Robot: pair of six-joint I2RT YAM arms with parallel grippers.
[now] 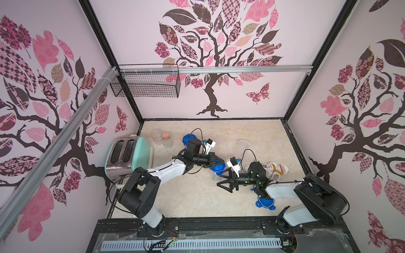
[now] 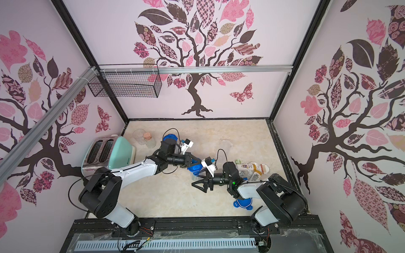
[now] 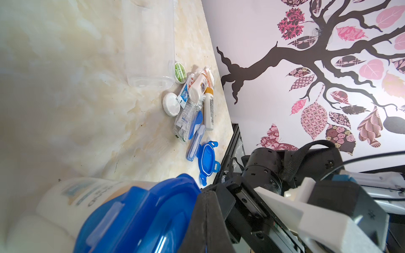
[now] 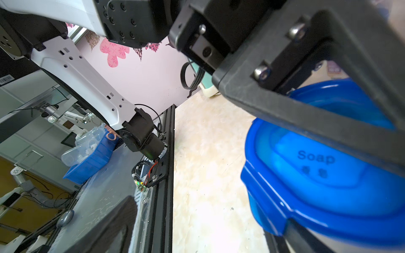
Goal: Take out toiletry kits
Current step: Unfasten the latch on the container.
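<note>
A pile of toiletry kits lies at the right of the table: white bottles with yellow caps, a toothpaste tube, a blue toothbrush, round tubs, wrapped packets. A clear canister with a blue lid stands mid-table, with a white bottle showing inside it. My left gripper is shut, its jaws pressed together at the lid's edge. Just in front of the canister my right gripper is open, with only bare table between its fingers.
An empty clear canister lies by the pile. A loose blue lid sits under the right forearm. Behind the left arm stands another blue-lidded canister. A clear cup, a cork-stoppered jar and a toaster stand at the back left.
</note>
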